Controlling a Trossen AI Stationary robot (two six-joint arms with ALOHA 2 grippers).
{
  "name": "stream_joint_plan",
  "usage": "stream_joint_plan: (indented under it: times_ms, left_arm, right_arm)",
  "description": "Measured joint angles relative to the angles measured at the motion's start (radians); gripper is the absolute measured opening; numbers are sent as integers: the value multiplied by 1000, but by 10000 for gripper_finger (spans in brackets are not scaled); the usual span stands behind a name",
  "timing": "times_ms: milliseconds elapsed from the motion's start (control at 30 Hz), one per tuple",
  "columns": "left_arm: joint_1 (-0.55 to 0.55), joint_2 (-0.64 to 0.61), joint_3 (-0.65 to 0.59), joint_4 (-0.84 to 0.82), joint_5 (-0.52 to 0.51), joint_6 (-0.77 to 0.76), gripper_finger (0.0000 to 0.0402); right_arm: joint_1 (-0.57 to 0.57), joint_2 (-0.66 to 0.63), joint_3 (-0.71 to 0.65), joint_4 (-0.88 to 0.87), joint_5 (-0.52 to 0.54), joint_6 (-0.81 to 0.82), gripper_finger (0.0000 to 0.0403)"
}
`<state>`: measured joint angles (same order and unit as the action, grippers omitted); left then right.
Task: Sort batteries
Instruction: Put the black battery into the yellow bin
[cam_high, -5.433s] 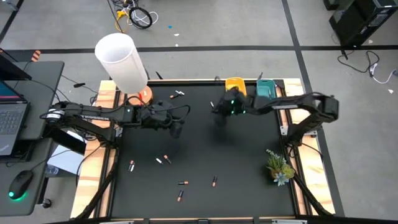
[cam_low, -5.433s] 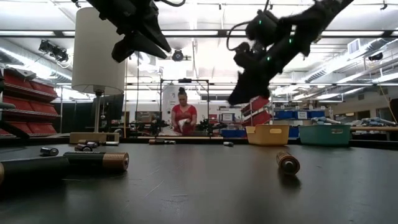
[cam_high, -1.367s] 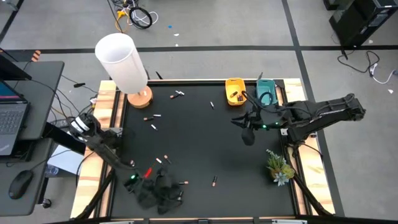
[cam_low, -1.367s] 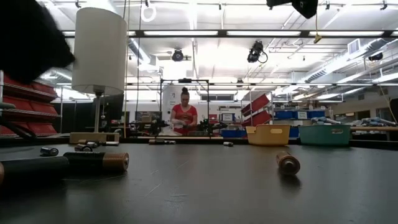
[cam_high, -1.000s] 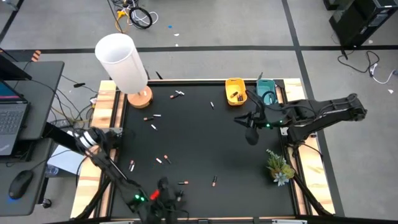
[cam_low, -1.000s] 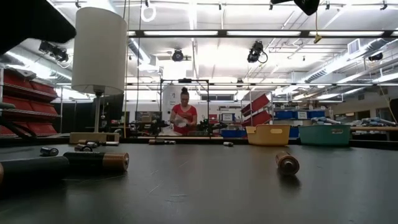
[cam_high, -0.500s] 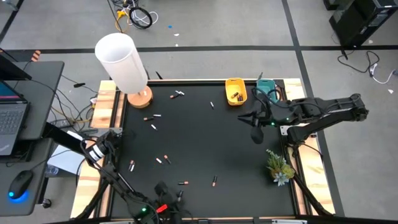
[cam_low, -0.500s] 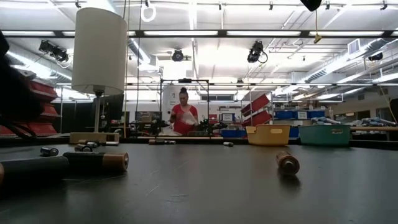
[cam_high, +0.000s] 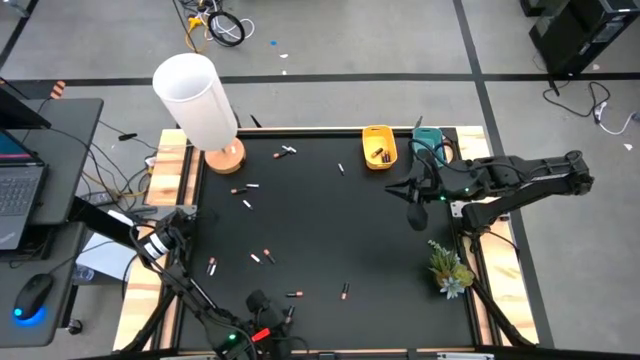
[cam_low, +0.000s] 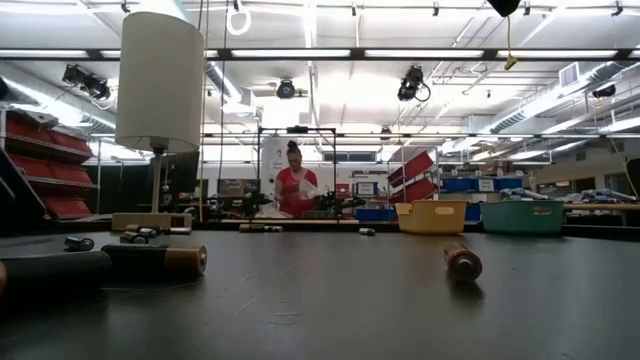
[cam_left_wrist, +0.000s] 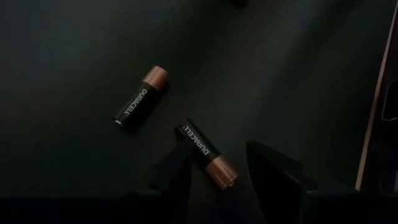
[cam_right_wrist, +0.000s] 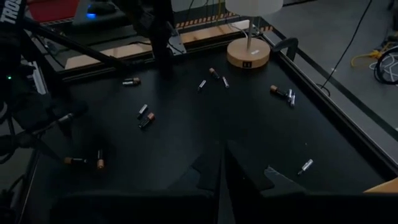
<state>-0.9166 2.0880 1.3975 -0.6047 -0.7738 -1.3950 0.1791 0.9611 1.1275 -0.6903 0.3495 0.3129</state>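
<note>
Small batteries lie scattered on the black table top (cam_high: 330, 230), among them one at the near side (cam_high: 293, 293) and another to its right (cam_high: 345, 291). My left gripper (cam_high: 272, 312) hangs low at the table's near edge. It is open, pointing down, with its fingers on either side of a black-and-copper battery (cam_left_wrist: 205, 152) that lies flat. I cannot tell whether they touch it. A second such battery (cam_left_wrist: 142, 106) lies close by. My right gripper (cam_high: 415, 208) is shut and empty (cam_right_wrist: 219, 167), above the table's right side near the trays.
A yellow tray (cam_high: 378, 147) holding batteries and a teal tray (cam_high: 428, 150) stand at the far right. A lamp with a white shade (cam_high: 195, 95) stands at the far left. A small plant (cam_high: 448, 268) stands at the right edge. A person (cam_low: 293, 190) stands in the room behind the table.
My left arm has swung down toward the table's near edge and left the low view. My right gripper has drifted toward the table's right edge and risen a little, staying shut.
</note>
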Motion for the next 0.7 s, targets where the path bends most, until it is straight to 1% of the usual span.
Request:
stream_joint_plan:
  times_ms: [300,567,700]
  left_arm:
    - [36,0,-31,19,13,1,166]
    - [46,-2,-89,112,73,-3,166]
    - [46,-3,-93,107,88,-19,166]
  right_arm:
    - [0,0,0,2,0,-2,27]
    - [0,0,0,8,-4,-4,25]
    - [0,0,0,7,-4,-20,21]
